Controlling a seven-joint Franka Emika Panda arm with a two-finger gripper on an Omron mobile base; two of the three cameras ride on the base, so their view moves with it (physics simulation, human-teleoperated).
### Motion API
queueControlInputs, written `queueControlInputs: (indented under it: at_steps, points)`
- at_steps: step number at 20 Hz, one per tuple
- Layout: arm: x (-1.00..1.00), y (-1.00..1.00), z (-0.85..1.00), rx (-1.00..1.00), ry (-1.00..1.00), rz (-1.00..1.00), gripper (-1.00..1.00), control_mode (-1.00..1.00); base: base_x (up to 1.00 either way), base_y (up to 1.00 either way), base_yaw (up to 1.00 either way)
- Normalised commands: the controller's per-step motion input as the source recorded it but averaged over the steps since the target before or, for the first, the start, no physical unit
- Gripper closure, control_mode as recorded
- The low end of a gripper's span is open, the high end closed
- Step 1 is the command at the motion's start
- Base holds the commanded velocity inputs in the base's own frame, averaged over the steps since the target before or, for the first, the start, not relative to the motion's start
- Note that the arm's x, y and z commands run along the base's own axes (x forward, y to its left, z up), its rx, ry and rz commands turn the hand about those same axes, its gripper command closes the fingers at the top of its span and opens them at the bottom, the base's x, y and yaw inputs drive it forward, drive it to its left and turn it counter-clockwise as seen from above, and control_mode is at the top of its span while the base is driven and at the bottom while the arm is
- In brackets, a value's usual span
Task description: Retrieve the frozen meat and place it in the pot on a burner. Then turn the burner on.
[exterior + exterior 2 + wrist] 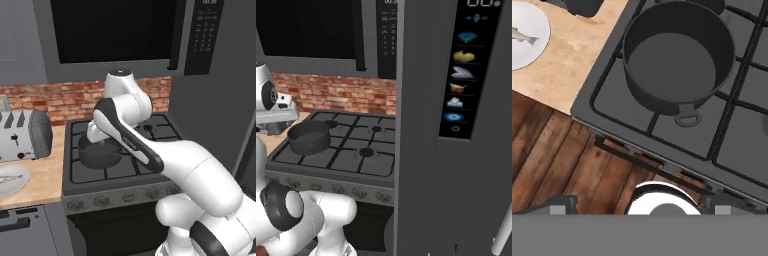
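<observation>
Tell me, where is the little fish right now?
The frozen meat lies on the white plate on the wooden counter, left of the stove and its pot, in the hand view.

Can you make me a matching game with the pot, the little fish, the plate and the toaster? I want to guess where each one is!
1 pot
2 frozen meat
3 plate
4 toaster

A on the wooden counter, left of the stove
B on the plate
C by the brick wall
D on a stove grate

Pairs: 1-D, 2-B, 3-A, 4-C
</observation>
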Motion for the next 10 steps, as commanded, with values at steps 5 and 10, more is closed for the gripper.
queueControlInputs:
  at_steps: [5, 10]
  points:
    - [0.00, 0.92, -0.02, -0.04, 0.01, 0.21, -1.00, -1.00, 0.00, 0.00, 0.00]
    - [0.00, 0.79, -0.10, 0.00, 0.08, 0.21, -1.00, -1.00, 0.00, 0.00, 0.00]
